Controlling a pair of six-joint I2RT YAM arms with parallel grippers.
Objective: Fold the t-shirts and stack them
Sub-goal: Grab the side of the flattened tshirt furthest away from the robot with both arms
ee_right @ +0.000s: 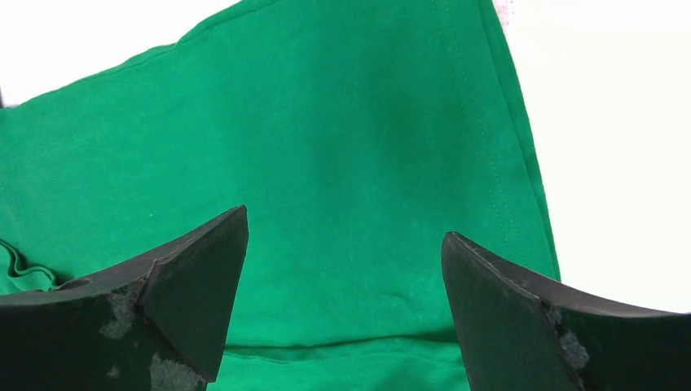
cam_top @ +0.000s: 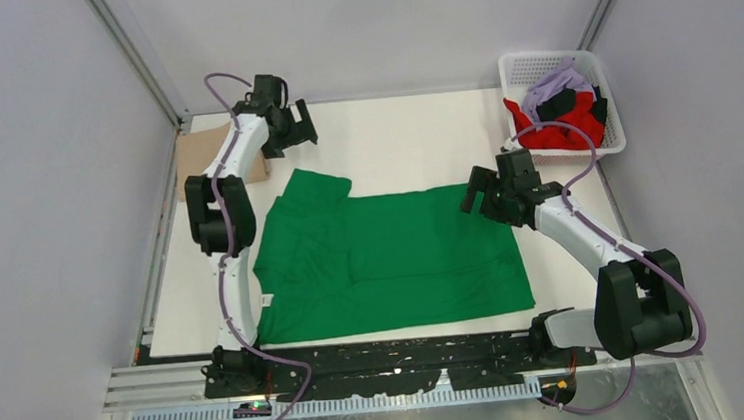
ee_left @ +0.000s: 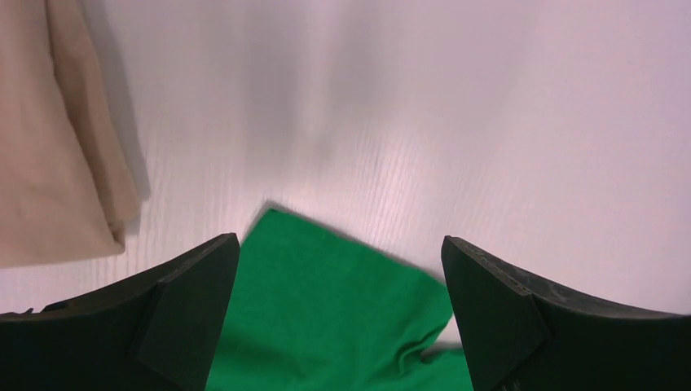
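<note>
the green t-shirt (cam_top: 392, 259) lay spread flat in the middle of the white table (cam_top: 412, 132). the left gripper (cam_top: 294, 134) hung over the table just past the shirt's far sleeve, fingers wide apart, holding nothing. the right gripper (cam_top: 478, 199) hung over the shirt's right side, wide apart and empty too. the tan t-shirt (cam_top: 205, 155) lay at the far left corner. the red t-shirt (cam_top: 558, 133), lilac t-shirt (cam_top: 554, 85) and black t-shirt (cam_top: 560, 105) sat bunched in the white basket (cam_top: 537, 60).

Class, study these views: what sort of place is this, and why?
Probably a robotics lab cell: a left arm and right arm bolted to a white table, plain grey panels around, a green t-shirt laid out.
</note>
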